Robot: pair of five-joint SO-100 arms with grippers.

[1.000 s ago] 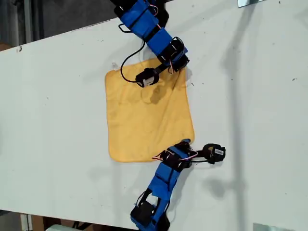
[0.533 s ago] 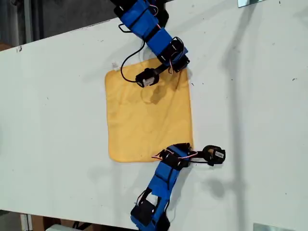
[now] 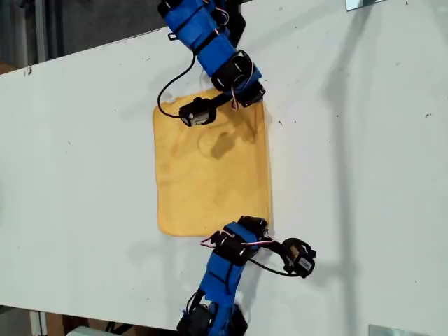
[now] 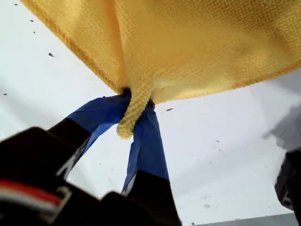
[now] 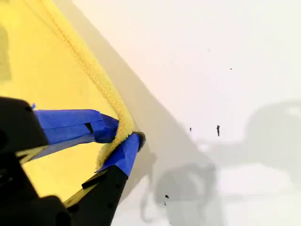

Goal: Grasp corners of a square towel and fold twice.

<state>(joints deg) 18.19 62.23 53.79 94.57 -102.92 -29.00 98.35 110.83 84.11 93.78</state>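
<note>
A soft yellow-orange square terry towel [image 3: 210, 175] lies mostly flat on a white tabletop [image 3: 364, 175], about midway between two blue arms; one blue arm [image 3: 210, 42] reaches in from the exterior view's top, the other blue arm [image 3: 224, 269] from its bottom; which arm is first or second cannot be told.

My first tool [image 4: 134, 106], its jaws wrapped in blue tape, is clenched on a rounded towel corner [image 4: 126, 127], with the tip poking out between the jaws; my second tool [image 5: 123, 134], taped likewise, is clenched on another corner [image 5: 120, 127], where the thick hem bends.

In the exterior view, the two pinched corners are the ends of the towel's right edge, which runs top to bottom between the arms; the rest of the cloth spreads away toward that view's left, where the far edge [image 3: 155, 168] rests free on the tabletop.

The first fold probably calls for both tools to carry the held edge together across the cloth toward that far edge; uneven travel would likely skew the crease.
</note>
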